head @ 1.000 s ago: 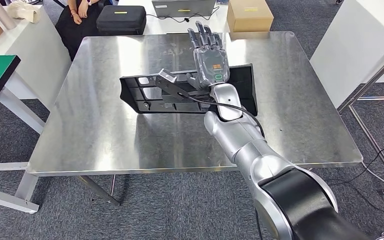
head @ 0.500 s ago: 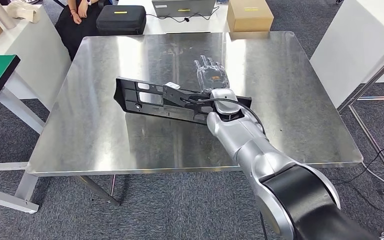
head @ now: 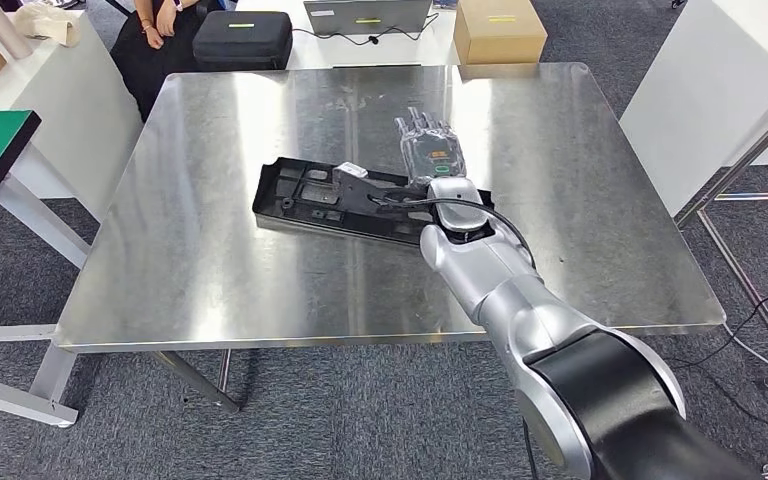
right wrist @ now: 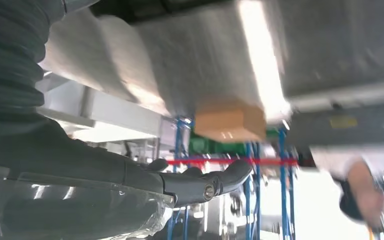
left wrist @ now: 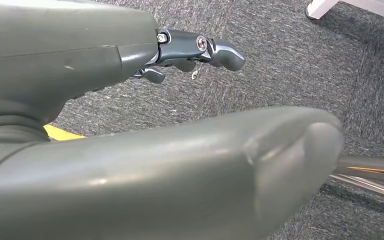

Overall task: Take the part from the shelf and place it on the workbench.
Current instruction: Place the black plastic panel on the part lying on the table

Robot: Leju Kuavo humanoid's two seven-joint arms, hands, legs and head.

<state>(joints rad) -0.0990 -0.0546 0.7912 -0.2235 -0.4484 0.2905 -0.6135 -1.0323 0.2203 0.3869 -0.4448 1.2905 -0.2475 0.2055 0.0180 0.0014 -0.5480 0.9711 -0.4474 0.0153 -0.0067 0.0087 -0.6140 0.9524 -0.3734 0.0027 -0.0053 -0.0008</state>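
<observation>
Workbench (head: pixel 210 260): part (head: pixel 330 197) beside right robot hand (head: pixel 430 150)

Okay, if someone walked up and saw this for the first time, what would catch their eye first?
Probably the long black part lying flat near the middle of the shiny steel workbench. The silver right arm reaches across it, its right hand spread flat just beyond the part's far edge. Behind the bench, a seated person and a cardboard box show.

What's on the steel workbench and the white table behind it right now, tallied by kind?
Black plastic part, on the workbench: 1
Black carrying case: 1
Cardboard box: 1
Laptop: 1
Total: 4
</observation>
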